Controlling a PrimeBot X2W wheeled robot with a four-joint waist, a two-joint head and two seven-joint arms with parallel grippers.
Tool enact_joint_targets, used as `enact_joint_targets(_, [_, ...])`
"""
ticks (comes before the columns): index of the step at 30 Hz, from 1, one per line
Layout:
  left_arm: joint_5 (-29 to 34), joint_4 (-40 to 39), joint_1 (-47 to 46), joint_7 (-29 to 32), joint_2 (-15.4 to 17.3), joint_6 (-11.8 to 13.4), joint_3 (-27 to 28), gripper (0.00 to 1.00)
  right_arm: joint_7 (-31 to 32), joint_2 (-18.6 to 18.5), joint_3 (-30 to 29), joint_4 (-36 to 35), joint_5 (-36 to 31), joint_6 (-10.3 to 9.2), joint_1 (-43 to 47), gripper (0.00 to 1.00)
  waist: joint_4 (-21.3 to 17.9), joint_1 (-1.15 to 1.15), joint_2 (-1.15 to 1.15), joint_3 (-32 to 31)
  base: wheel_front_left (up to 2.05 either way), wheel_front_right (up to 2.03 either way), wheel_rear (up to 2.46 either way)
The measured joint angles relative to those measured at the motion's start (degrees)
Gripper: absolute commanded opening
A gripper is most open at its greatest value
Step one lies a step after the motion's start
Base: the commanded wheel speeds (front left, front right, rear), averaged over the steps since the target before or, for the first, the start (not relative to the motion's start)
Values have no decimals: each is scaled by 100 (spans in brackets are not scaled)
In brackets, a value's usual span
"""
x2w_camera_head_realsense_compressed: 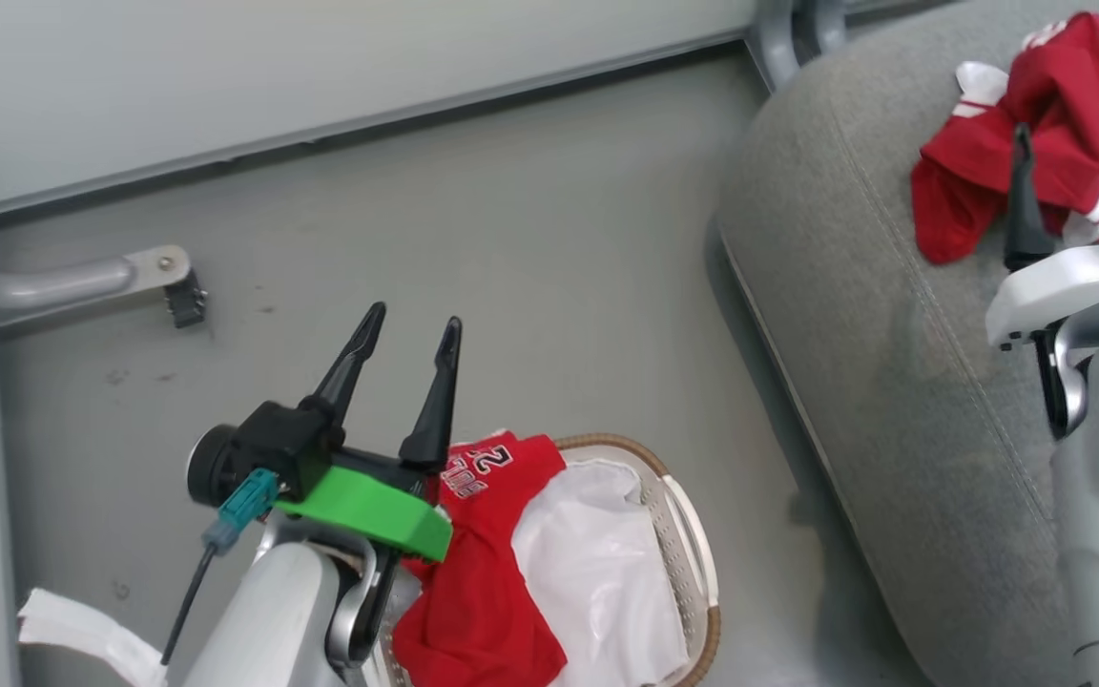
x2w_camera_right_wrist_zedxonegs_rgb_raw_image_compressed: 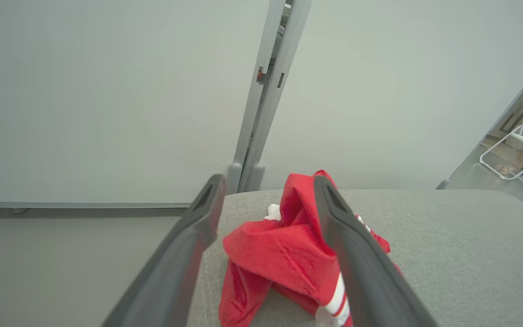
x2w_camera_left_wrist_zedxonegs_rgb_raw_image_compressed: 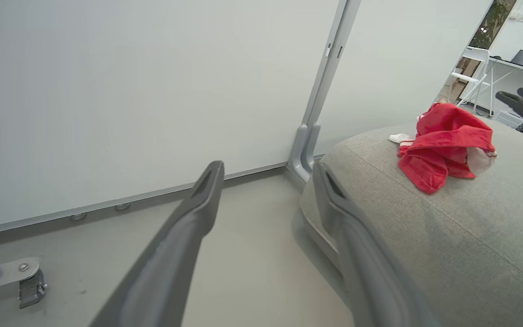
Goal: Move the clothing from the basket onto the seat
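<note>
Left claw (x2w_camera_head_realsense_compressed: pixel 416 315) and right claw (x2w_camera_head_realsense_compressed: pixel 1067 126) released, garment (x2w_camera_head_realsense_compressed: pixel 1050 81) on seat (x2w_camera_head_realsense_compressed: pixel 893 334), jersey (x2w_camera_head_realsense_compressed: pixel 483 572) lengthwise in basket (x2w_camera_head_realsense_compressed: pixel 678 544)

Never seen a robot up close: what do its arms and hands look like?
The left gripper and right gripper each have two long, dark, tapering fingers. The left has a black body, a bright green collar and a teal plug with a thin black cable. The forearms are pale shells.

Grey floor (x2w_camera_head_realsense_compressed: pixel 511 239) under the basket (x2w_camera_head_realsense_compressed: pixel 681 549) and the seat (x2w_camera_head_realsense_compressed: pixel 874 334), a crumpled red garment (x2w_camera_head_realsense_compressed: pixel 1036 124) on the seat
</note>
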Motion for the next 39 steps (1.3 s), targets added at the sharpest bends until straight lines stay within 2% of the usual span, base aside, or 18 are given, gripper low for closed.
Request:
enact_joint_targets(8, [120, 32, 521, 0, -194, -22, 801, 100, 0, 413, 407, -252, 513, 0, 608, 100, 513, 0, 0, -467, 0, 0, 0])
enact_joint_targets(18, [238, 125, 1295, 0, -305, -27, 1626, 100, 0, 461, 1425, -488, 1547, -1, 1700, 100, 1011, 0, 0, -975, 0, 0, 0])
enact_joint_targets(27, [76, -16, 1658, 0, -318, -29, 1733, 100, 0, 459, 1674, -931, 1957, -1, 2407, 100, 1208, 0, 0, -1256, 0, 0, 0])
enact_joint_targets(39, [65, -18, 1700, 0, -319, -27, 1669, 100, 0, 459, 1797, -1035, 1965, -1, 2655, 100, 1079, 0, 0, -1350, 0, 0, 0])
